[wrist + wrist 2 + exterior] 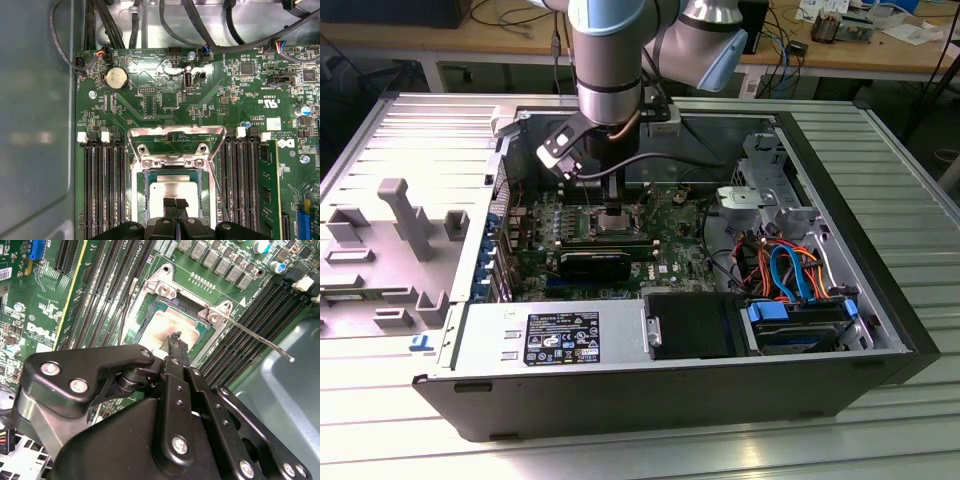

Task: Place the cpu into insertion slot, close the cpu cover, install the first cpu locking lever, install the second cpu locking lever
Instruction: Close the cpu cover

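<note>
The cpu (175, 191) lies flat in the insertion slot (146, 195) on the green board, its silver top stained; it also shows in the second wrist view (162, 325). The cpu cover (175, 131) stands raised off the socket on its hinge, the board visible through its window. My gripper (175, 204) is shut, fingertips together with nothing between them, directly over the chip's middle and close to its top; contact cannot be told. In the exterior view the gripper (613, 198) hangs over the socket (617, 222). A thin locking lever (260, 340) sticks out unlatched beside the socket.
Long black memory slots (102, 190) flank the socket on both sides. A power supply box (550, 335) and a drive bay with coloured cables (790, 270) fill the case's near side. Case walls (840, 190) surround the board. A grey fixture (405, 215) sits outside.
</note>
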